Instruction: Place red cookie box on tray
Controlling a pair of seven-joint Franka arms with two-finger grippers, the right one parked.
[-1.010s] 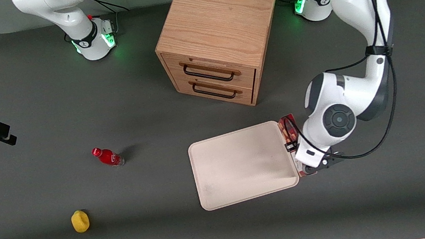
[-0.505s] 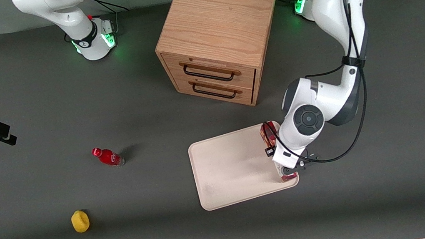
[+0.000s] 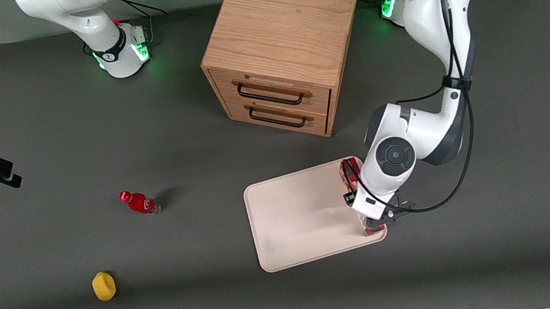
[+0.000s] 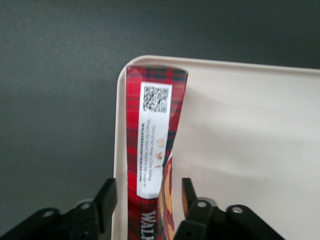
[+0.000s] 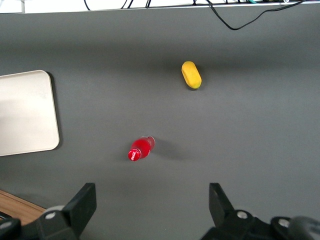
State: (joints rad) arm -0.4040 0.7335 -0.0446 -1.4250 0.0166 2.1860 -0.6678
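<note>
The red cookie box (image 4: 152, 150) lies on the tray (image 4: 250, 150), lengthwise along the rim nearest the working arm's end of the table. Its white label patch with a QR code faces the wrist camera. My left gripper (image 4: 148, 189) is open and straddles the box, with a gap between each finger and the box's sides. In the front view the wrist hides most of the red cookie box (image 3: 348, 175); both ends show on the cream-white tray (image 3: 306, 215), one on each side of the gripper (image 3: 372, 223).
A wooden two-drawer cabinet (image 3: 286, 49) stands farther from the front camera than the tray. A small red bottle (image 3: 139, 202) and a yellow object (image 3: 104, 286) lie toward the parked arm's end of the table.
The arm carried the box from just beside the tray to over the tray's edge strip. In the last half second it has barely moved.
</note>
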